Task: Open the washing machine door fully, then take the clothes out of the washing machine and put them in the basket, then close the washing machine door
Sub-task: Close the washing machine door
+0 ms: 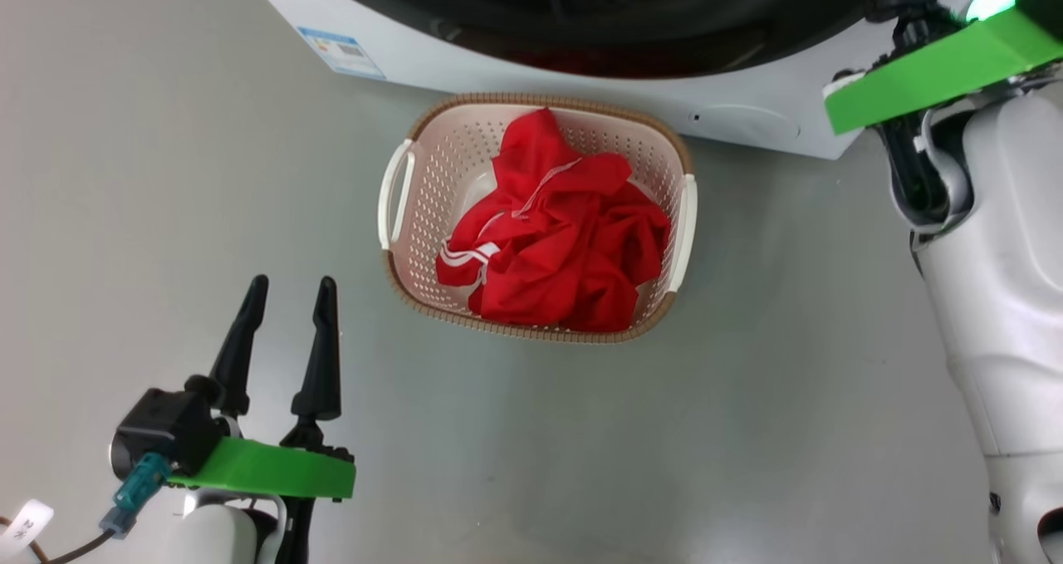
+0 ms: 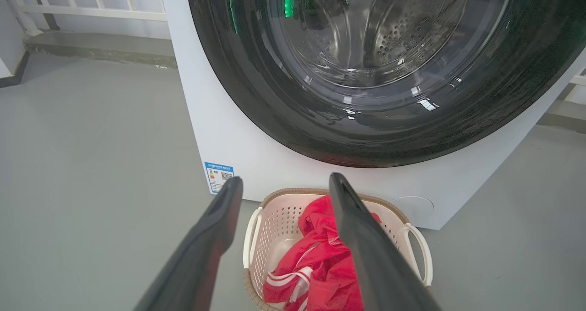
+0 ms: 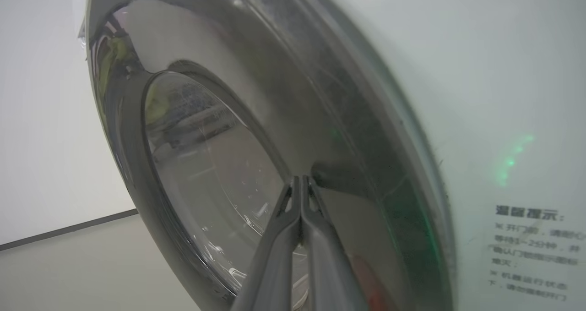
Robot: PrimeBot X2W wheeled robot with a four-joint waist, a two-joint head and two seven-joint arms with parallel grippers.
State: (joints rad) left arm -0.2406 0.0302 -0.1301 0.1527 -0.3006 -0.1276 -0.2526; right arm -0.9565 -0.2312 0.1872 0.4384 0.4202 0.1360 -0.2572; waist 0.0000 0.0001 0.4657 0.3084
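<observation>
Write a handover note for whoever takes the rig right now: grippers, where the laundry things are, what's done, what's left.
Left gripper: open, empty, over the floor to the left of the basket.
Right gripper: shut, holding nothing, tips at the black rim of the washing machine door, seemingly pressing it.
Things: the red clothes lie in the basket, on the floor before the washing machine.
Done: clothes are out; the drum looks empty through the glass.
Left: the door looks about flush with the front; confirm that it is latched, then draw the right arm back.
</observation>
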